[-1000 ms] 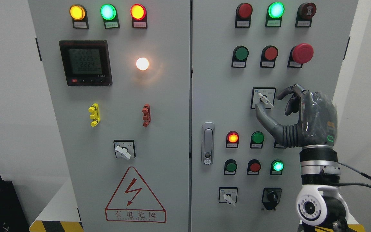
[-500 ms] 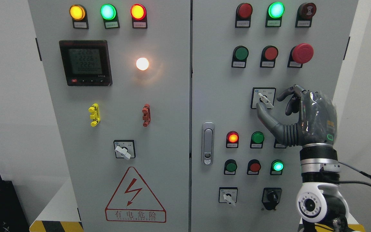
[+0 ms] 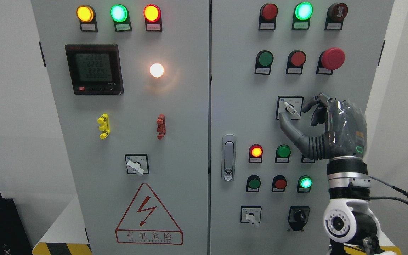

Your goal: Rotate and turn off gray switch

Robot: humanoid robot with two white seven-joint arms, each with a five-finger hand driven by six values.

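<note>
Gray rotary switch (image 3: 291,109) sits mid-right on the cabinet's right door (image 3: 239,106), lever slanted. Right hand (image 3: 335,131) brackets it, thumb below, fingers curled beside, seemingly not yet clamped. Stiff, detented and small: pinch the lever's flats.

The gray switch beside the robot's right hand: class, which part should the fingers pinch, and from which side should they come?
Pinch the narrow gray lever of the gray switch, which slants from upper left to lower right. Come from the right, where the right hand already is, thumb below the lever and fingers above, so the pinch presses its two long flat sides.
</note>
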